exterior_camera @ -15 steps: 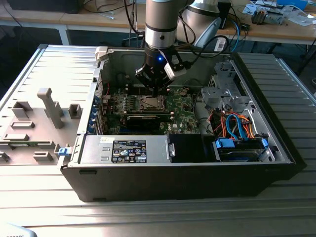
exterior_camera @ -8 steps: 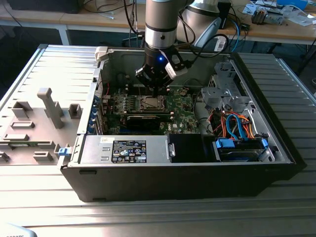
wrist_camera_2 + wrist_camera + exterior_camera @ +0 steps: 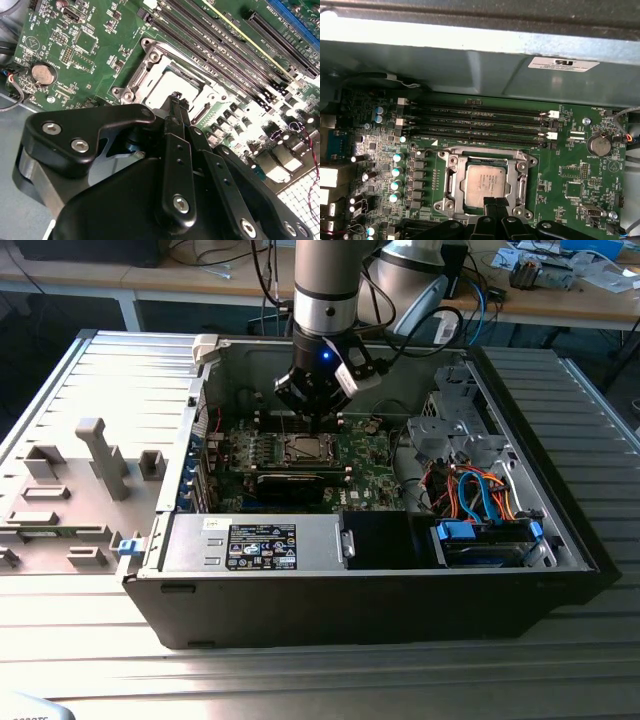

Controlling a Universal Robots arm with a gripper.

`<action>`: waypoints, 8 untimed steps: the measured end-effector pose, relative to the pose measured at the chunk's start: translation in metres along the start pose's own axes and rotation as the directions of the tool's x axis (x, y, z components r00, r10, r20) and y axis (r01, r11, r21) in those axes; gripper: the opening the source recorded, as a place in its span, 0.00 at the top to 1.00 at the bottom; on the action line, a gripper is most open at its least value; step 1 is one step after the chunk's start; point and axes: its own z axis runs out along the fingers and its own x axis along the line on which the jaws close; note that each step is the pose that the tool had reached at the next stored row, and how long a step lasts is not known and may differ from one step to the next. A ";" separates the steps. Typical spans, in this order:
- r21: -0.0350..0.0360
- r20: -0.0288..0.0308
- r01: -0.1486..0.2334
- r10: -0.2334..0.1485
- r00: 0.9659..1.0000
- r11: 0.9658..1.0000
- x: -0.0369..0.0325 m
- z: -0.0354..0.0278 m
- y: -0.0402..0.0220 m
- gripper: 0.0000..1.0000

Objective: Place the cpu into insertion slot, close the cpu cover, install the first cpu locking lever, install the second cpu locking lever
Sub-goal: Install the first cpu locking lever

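One cpu (image 3: 486,186) flat, square — cover (image 3: 451,181) down

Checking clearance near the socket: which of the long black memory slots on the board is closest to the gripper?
The memory slot directly bordering the cpu cover, last in the row of parallel slots. The others lie farther toward the case wall. The gripper sits at the socket's opposite edge.

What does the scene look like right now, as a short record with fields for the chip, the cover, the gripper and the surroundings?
cpu: lying flat in the insertion slot, silvery top showing
cpu cover: down around the chip, framing it
gripper: fingertips together just above the socket's edge, holding nothing
motherboard: green, memory slots beside the socket
computer case: open on the table, arm reaching in from above
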 end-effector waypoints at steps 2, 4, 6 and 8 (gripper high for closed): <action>0.000 0.000 0.000 0.000 1.000 1.000 0.0000 0.0000 0.0000 0.89; 0.000 0.000 0.000 0.000 1.000 1.000 0.0002 0.0000 0.0000 0.89; 0.000 0.000 0.000 0.000 1.000 1.000 0.0007 0.0000 0.0001 0.89; 0.000 0.000 0.000 0.000 1.000 1.000 0.0009 0.0000 0.0001 0.89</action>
